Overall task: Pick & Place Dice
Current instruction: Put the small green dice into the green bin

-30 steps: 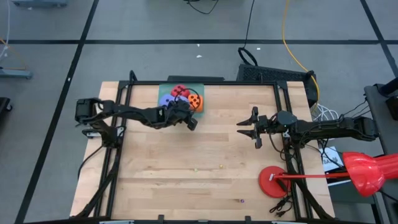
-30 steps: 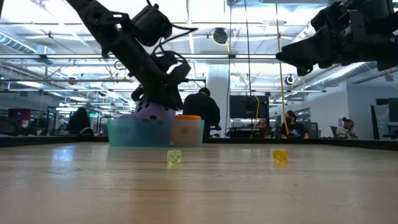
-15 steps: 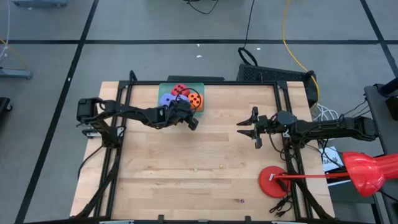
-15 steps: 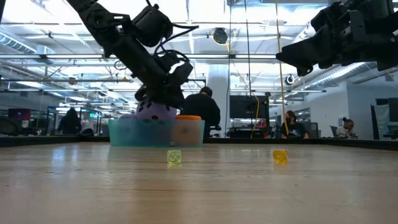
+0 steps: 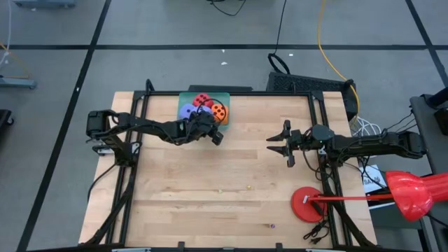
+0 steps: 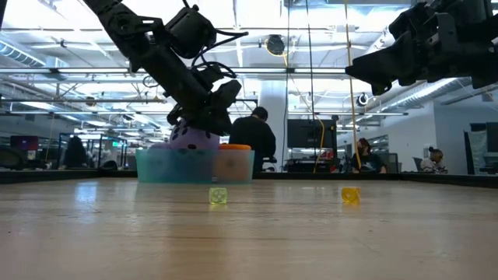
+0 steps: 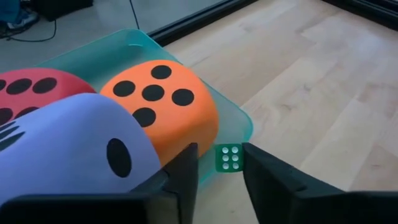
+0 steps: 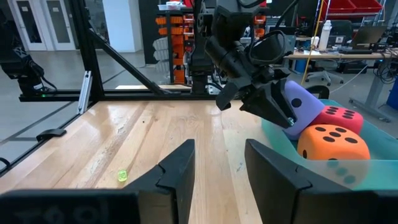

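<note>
While the right gripper point(image 5: 280, 148) waits mid-table with fingers apart and empty, the left gripper point(image 5: 213, 134) sits at the tray point(image 5: 225, 97) edge, fingers a narrow gap apart, a tiny green die at their tips. Tray holds 1 orange die point(image 7: 163, 106), 1 red die point(image 7: 31, 96) and 2 visible purple dice point(image 7: 74, 149). 1 tiny green die point(image 7: 228, 158) sits outside.

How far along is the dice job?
Mostly done, it seems: the orange die, red die and two purple dice lie in the teal tray. The left gripper hovers at the tray's edge, fingers apart, a tiny green die at their tips; the right gripper waits aside. Tiny dice lie loose on the table.
</note>
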You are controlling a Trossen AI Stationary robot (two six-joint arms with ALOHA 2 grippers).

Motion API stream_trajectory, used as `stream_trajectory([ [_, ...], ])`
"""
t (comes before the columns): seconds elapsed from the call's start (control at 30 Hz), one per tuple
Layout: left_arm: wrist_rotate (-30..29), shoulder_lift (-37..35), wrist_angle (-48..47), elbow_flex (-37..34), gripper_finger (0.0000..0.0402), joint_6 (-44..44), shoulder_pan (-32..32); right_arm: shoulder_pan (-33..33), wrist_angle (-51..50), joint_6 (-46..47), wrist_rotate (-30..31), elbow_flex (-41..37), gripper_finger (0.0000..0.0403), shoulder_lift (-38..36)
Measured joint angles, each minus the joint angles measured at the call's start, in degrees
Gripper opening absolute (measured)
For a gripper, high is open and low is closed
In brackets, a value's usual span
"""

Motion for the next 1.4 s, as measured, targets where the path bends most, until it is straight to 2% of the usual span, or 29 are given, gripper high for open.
stream_trajectory([
  [0.33,-0.02,-0.02,0.07,0.00,0.0183,-0.07,-0.02,0.00,0.00,0.00,-0.01,0.00,0.0130,0.00],
  [0.7,0.61,-0.02,1.59,0.00,0.0187,-0.27,-2.15,0.00,0.00,0.00,0.00,-0.02,0.0130,-0.01],
  [0.83,4.27,-0.02,1.55,0.00,0.0187,-0.45,-3.74,-0.02,0.00,0.00,0.00,-0.02,0.0130,0.00],
  [1.0,7.06,-0.07,1.49,0.00,0.0186,-3.86,-5.99,-0.01,0.00,0.00,0.00,-0.02,0.0130,-0.01],
  [1.23,7.11,-0.09,1.08,0.00,0.0186,-9.89,-8.49,-0.01,-0.02,0.00,-0.01,-0.02,0.0130,0.00],
  [1.4,7.05,-0.75,-4.73,-0.02,0.0186,-16.70,-10.21,-0.02,0.00,0.00,0.00,-0.02,0.0130,0.00],
])
